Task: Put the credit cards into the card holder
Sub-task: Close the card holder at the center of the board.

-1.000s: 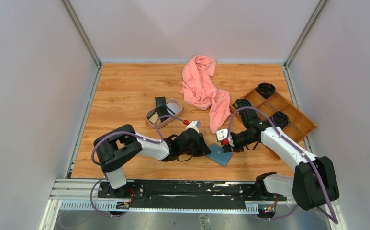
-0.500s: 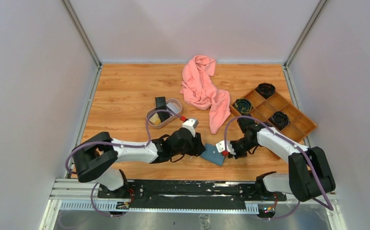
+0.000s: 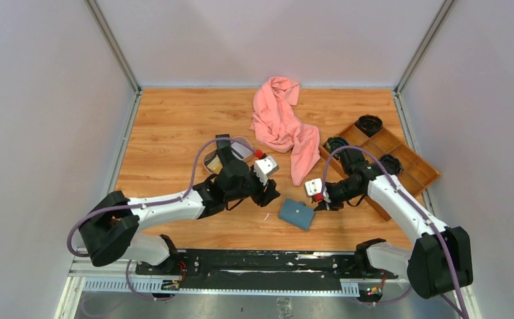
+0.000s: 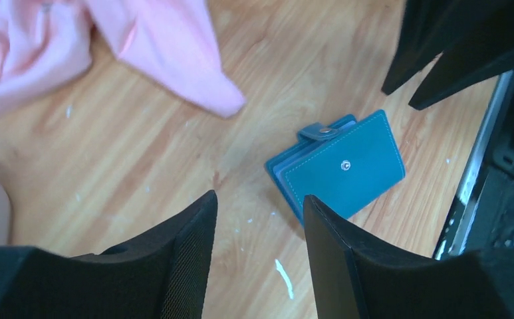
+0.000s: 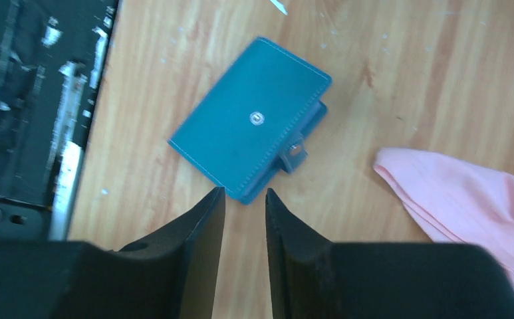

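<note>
The card holder [image 3: 297,214] is a teal wallet lying folded flat on the wood, its snap [image 4: 345,165] showing and its tab [image 4: 318,131] sticking out unfastened. My left gripper [image 3: 270,193] hovers just up-left of it, open and empty [image 4: 259,199]. To the holder's right, my right gripper [image 3: 318,200] stands open by a narrow gap with nothing in it [image 5: 244,193]; the card holder [image 5: 254,119] lies just past its tips. One black credit card [image 3: 223,142] stands in the oval beige tray [image 3: 243,147]; a yellow and a pale grey one also show beside my left arm.
A pink cloth [image 3: 282,123] lies crumpled behind the holder, its tip [image 5: 467,199] close to my right fingers. A brown wooden compartment tray [image 3: 410,169] with black round items sits at the right edge. The black base rail [image 3: 254,260] runs along the near edge.
My left gripper has drawn back up-left off the card holder and opened wider. The right gripper closed at the holder's edge, then lifted away slightly and reopened. The holder slid slightly left.
</note>
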